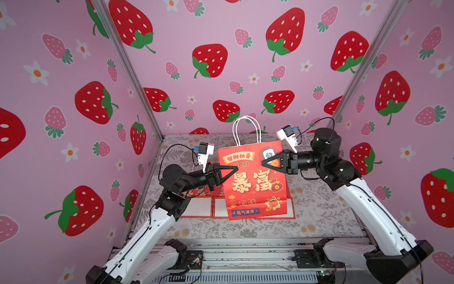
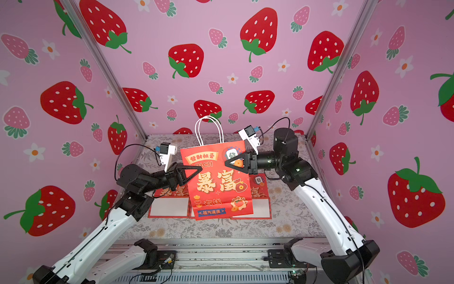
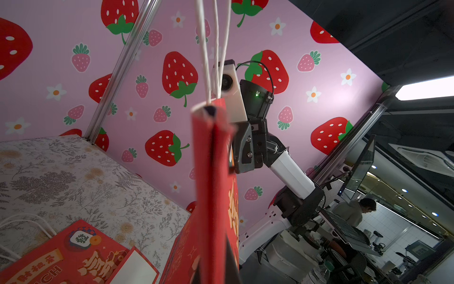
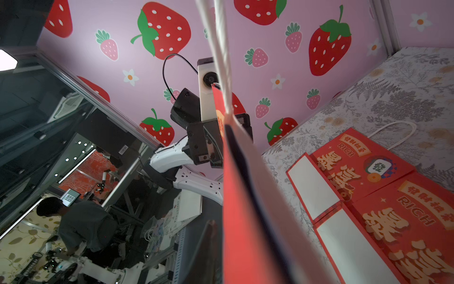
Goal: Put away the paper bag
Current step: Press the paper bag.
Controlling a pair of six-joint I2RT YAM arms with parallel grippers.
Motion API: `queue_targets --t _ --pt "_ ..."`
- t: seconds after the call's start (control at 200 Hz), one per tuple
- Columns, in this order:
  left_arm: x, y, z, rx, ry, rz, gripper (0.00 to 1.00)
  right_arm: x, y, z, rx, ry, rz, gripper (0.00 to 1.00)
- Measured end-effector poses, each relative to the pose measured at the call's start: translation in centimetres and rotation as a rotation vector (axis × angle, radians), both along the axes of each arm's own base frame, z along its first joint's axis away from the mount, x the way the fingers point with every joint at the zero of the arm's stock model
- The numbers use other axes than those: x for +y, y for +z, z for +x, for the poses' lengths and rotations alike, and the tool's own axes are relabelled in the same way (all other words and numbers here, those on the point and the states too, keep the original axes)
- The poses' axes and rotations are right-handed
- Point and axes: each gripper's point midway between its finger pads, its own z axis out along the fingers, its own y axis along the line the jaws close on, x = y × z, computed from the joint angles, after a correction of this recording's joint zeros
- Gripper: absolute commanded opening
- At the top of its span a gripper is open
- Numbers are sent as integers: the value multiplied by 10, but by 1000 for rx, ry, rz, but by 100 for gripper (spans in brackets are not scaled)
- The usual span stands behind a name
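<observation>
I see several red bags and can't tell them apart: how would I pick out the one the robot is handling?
Look at the flowery table inside the strawberry-walled booth. Near its middle, between the left tool and the right tool, is the paper bag. Unlike the flat bags lying by it, it alone is upright, its white handles pointing up.

Flat bags [image 1: 199, 206] partly hidden behind paper bag [image 1: 253, 182], handles [image 3: 202, 37] cropped in wrist views

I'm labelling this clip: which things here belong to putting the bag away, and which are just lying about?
In the job: upright red paper bag; left gripper, shut on its edge; right gripper at its other edge.
Lying about: flat folded bags; floral table cover they lie on.
</observation>
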Motion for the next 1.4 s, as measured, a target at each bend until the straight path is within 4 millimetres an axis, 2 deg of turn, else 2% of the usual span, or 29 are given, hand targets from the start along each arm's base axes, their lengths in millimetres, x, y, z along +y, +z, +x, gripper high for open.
queue_targets --t 0.08,0.14,0.455,0.52,0.66,0.725,0.945,1.006,1.186,1.266,1.401 --pt "0 -2 2 13 9 6 0 -2 1 -2 -11 -11 3 57" --pt "0 -4 4 23 16 8 0 -4 1 -5 -18 -16 4 60" --pt "6 -1 4 28 37 0 0 -21 -5 -13 -33 -60 11 61" --pt "9 3 3 19 49 -7 0 -24 -6 -14 -36 -69 15 53" --pt "14 7 3 8 66 -16 0 -25 -9 -12 -15 -73 18 26" --pt "14 6 4 14 68 -16 0 -25 -12 -11 -4 -73 18 17" --pt "15 3 9 29 78 -10 0 -26 -12 -7 8 -90 21 3" --pt "16 2 10 29 84 -5 20 -26 -13 -4 19 -97 19 1" --pt "22 -16 20 55 153 59 69 -31 -18 12 57 -153 10 0" --pt "25 -23 22 73 175 82 82 -33 -19 17 68 -175 9 0" --pt "29 -30 26 79 207 116 93 -34 -19 22 85 -207 10 0"
